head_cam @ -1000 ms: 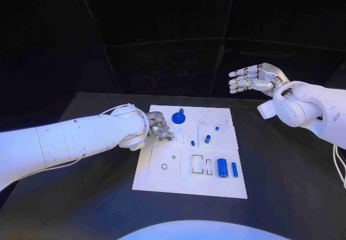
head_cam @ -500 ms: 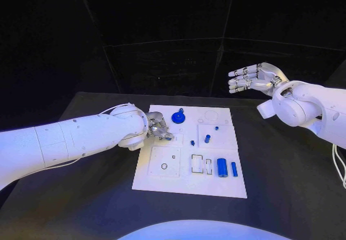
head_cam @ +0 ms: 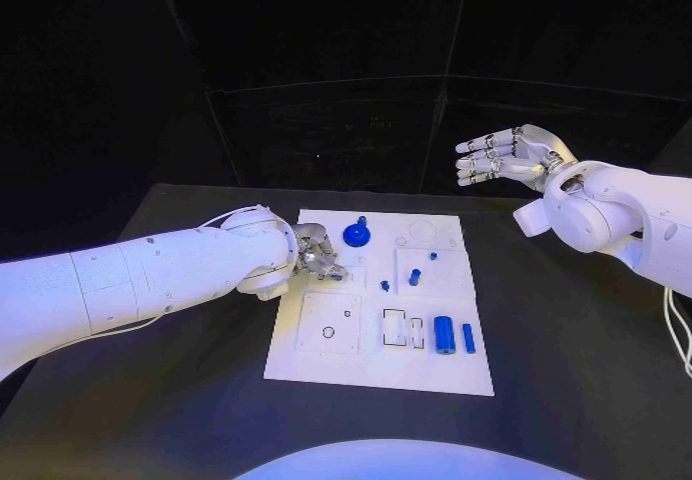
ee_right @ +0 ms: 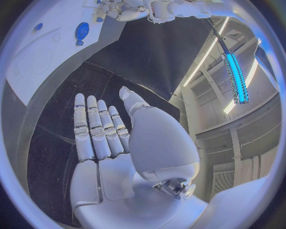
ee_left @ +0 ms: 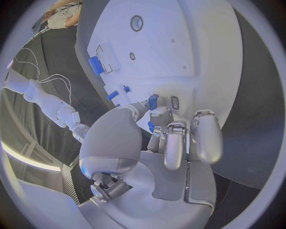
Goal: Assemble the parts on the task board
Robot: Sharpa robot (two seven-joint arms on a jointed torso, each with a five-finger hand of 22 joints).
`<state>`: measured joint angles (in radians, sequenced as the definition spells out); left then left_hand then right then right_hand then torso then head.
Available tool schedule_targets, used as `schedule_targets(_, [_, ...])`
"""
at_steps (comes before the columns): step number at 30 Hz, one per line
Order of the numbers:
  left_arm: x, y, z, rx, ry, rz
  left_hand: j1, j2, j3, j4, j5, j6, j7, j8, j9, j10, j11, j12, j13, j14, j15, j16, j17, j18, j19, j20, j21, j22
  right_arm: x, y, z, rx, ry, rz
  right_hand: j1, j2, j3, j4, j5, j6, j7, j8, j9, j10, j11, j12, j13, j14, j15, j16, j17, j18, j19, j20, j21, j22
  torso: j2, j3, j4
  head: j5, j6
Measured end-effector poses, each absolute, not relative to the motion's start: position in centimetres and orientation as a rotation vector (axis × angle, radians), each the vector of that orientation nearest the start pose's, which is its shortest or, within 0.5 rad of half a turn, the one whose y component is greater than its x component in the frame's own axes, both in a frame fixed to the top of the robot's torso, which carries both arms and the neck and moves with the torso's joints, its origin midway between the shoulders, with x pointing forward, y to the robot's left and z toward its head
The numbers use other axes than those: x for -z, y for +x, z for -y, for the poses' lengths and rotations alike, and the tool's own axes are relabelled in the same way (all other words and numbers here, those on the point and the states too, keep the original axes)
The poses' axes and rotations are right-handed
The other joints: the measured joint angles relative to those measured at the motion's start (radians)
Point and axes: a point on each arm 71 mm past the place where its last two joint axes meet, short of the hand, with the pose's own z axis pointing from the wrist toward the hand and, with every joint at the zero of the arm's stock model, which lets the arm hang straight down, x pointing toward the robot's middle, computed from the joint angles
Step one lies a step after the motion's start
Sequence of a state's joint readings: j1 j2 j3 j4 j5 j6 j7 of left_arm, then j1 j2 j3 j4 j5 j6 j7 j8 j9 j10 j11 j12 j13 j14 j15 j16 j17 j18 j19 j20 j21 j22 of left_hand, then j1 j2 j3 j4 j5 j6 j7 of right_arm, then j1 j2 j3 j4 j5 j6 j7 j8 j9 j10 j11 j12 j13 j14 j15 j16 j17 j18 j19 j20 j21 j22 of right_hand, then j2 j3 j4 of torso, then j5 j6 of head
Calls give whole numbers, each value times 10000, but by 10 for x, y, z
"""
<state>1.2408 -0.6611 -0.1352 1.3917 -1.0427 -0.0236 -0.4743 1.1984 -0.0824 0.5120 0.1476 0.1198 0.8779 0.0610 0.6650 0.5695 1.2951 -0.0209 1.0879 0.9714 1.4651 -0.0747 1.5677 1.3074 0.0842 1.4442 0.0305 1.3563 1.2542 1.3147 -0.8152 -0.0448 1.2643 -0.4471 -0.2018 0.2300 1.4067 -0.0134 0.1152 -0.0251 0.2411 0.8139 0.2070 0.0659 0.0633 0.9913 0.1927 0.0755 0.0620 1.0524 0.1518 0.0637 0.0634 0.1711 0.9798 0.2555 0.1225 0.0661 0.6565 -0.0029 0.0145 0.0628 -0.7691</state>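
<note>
The white task board (head_cam: 378,362) lies in the middle of the black table. My left hand (head_cam: 317,256) hovers over the board's left edge with fingers curled. In the left wrist view its fingertips (ee_left: 158,114) pinch a small blue part (ee_left: 153,101) just above the board (ee_left: 190,43). On the board stand a blue round disc (head_cam: 356,236), a blue peg (head_cam: 414,277) and two tiny blue pieces (head_cam: 385,285). A blue cylinder (head_cam: 444,335) and a thin blue rod (head_cam: 469,338) lie near the right edge. My right hand (head_cam: 505,157) is raised beyond the far right corner, fingers close together, holding nothing.
Empty recesses (head_cam: 394,328) and small holes (head_cam: 329,332) mark the board's near half. Black table (head_cam: 577,330) surrounds the board on all sides. The right wrist view shows the disc (ee_right: 81,30) and my left hand (ee_right: 125,7) far off.
</note>
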Motion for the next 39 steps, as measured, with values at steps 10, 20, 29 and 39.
schedule_targets(10, [241,498,-160,4555,-1994,-22540,-361,-72,195,-56,49,163,-90,56,55,114,-75,64,47,16,-16,0,0,0,0,0,0,2,139,547,265,-12013,6778,-15513,-1,-4,0,0,0,0,0,0,0,1,1,0,0,0,0,0,0,0,0,0,0,0,0,4,-6,13,-32])
schedule_targets(20, [243,501,-158,4404,-1958,-22670,-798,-14,358,-219,49,320,-184,61,78,168,-96,119,110,1,-75,0,0,0,35,-35,0,53,139,547,265,-12020,6774,-15523,0,-4,0,0,0,0,0,0,0,1,1,0,0,0,0,0,0,0,0,0,1,1,0,7,-10,-18,-40])
schedule_targets(29, [244,502,-158,4352,-2000,-22703,-1582,-84,231,-382,-7,515,-265,59,78,238,-166,199,162,1,-74,0,0,0,35,-35,0,110,139,547,265,-12028,6769,-15531,0,-5,0,0,0,0,0,0,0,-37,39,0,0,0,0,0,0,0,0,0,1,1,-1,5,-10,-35,-26])
schedule_targets(39, [245,499,-163,4373,-2149,-22686,-2274,-570,-1663,656,0,640,-289,-77,19,254,-188,265,218,1,-147,0,0,0,68,-69,33,194,140,547,265,-12030,6768,-15551,-20,14,-42,-42,0,-103,-29,0,0,-36,39,0,0,-38,38,0,-8,-1,35,36,-94,1,-3,-5,2,-105,3])
